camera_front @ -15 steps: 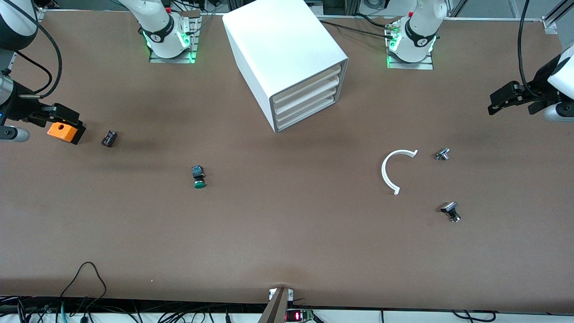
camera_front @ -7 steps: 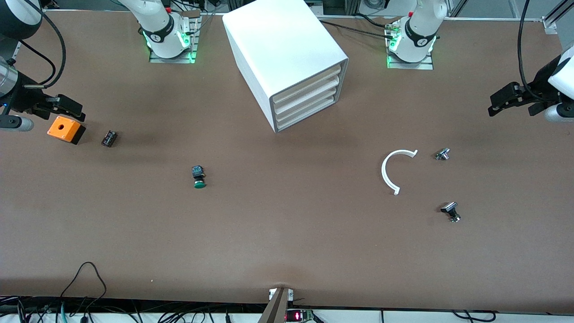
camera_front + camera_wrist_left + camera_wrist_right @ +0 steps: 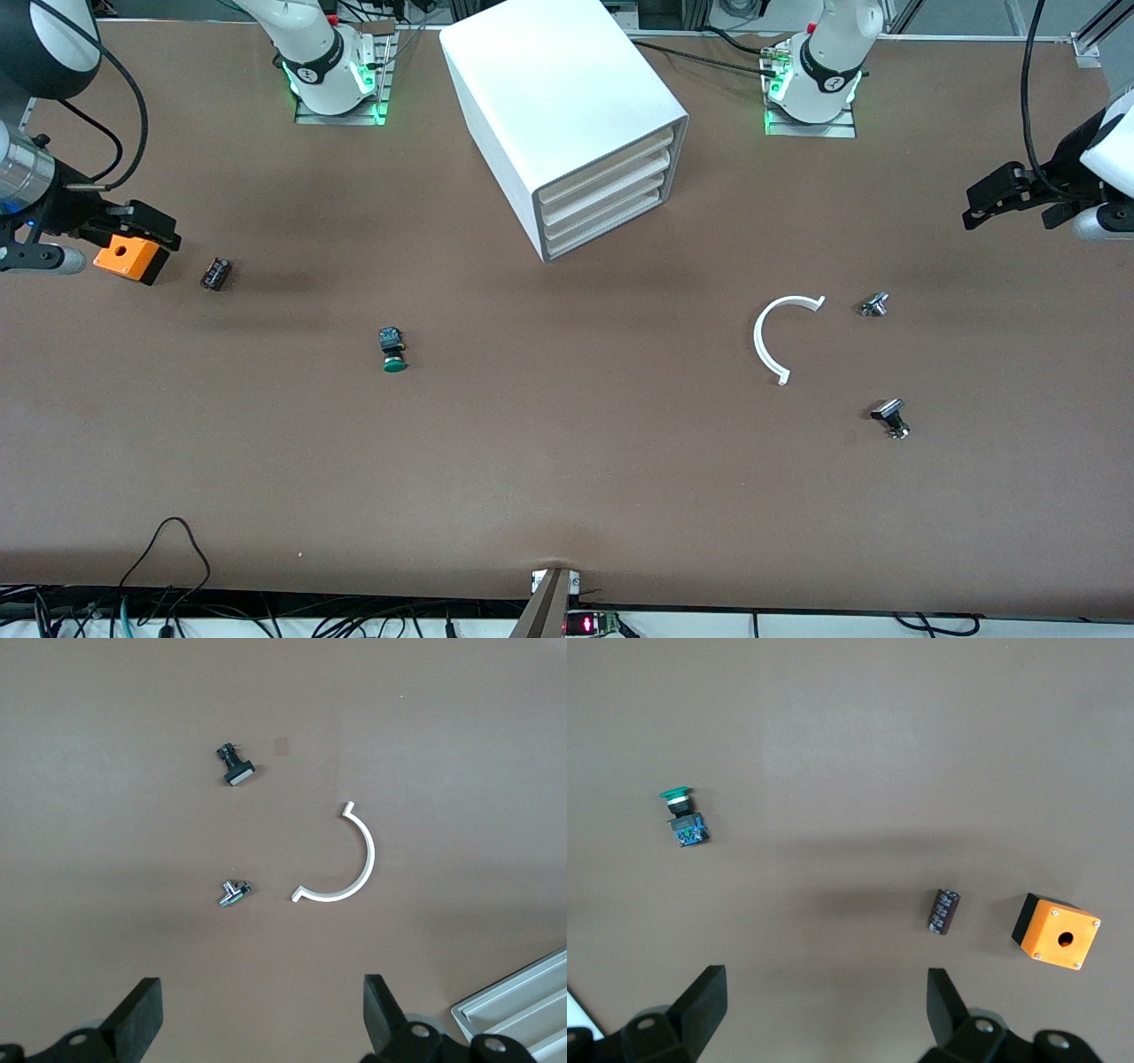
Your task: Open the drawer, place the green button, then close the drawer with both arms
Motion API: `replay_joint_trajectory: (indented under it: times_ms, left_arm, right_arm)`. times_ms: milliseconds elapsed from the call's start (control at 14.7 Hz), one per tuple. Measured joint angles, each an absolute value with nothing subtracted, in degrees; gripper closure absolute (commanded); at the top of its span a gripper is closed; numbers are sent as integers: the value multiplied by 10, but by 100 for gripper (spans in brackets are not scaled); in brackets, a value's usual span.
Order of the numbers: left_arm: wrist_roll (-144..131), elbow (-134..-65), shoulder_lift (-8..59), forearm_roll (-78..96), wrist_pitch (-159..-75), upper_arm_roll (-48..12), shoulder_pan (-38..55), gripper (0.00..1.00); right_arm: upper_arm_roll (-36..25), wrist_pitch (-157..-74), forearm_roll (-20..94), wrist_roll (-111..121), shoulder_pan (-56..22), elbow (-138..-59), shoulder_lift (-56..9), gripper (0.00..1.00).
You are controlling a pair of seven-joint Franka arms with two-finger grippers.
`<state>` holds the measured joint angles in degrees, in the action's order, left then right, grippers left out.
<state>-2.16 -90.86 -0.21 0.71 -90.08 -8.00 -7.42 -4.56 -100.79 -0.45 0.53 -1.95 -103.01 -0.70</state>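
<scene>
Brown worktop (image 3: 567, 478), pretty roomy, bits scattered around. White cabinet (image 3: 563, 115) sits between the two arm bases, angled, four drawers all pushed in; lowest drawer (image 3: 602, 232) fully closed, flush with the ones above it.

Right arm hangs at its own end of the worktop, right end effector (image 3: 146, 232) up in the air over the orange box (image 3: 130, 258), fingers (image 3: 700, 1005) spread wide apart, nothing between them. Left arm parked at its own end, left end effector (image 3: 997, 197) in the air over bare worktop, fingers (image 3: 142, 1017) also wide apart and empty.

White C-shaped ring (image 3: 778, 337) lies flat toward the left arm's end, nearer the front camera than the cabinet. Orange box has a round hole on top and a black base, and sits close to the small dark cylinder.

Button (image 3: 392, 348) lies on its side out in the open, green cap pointing toward the front camera, well apart from both end effectors and the cabinet, nearer the camera than the box.

Small dark cylinder (image 3: 214, 273) just beside the box. Two metal knobs: one (image 3: 874, 304) near the ring's open end, other (image 3: 891, 417) nearer the camera.
</scene>
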Motion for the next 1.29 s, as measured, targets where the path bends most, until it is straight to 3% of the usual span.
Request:
replay_joint_trajectory:
  times_ms: [883, 1291]
  left_arm:
    - [-22, -909, 36, 36, -901, -93, -71, 0]
    - [-21, -938, 198, 48, -952, -110, -56, 0]
  right_arm:
    - [-44, -1113, -3, 5, -81, -1030, -124, 0]
    - [-44, -1157, -3, 0, -134, -1030, -179, 0]
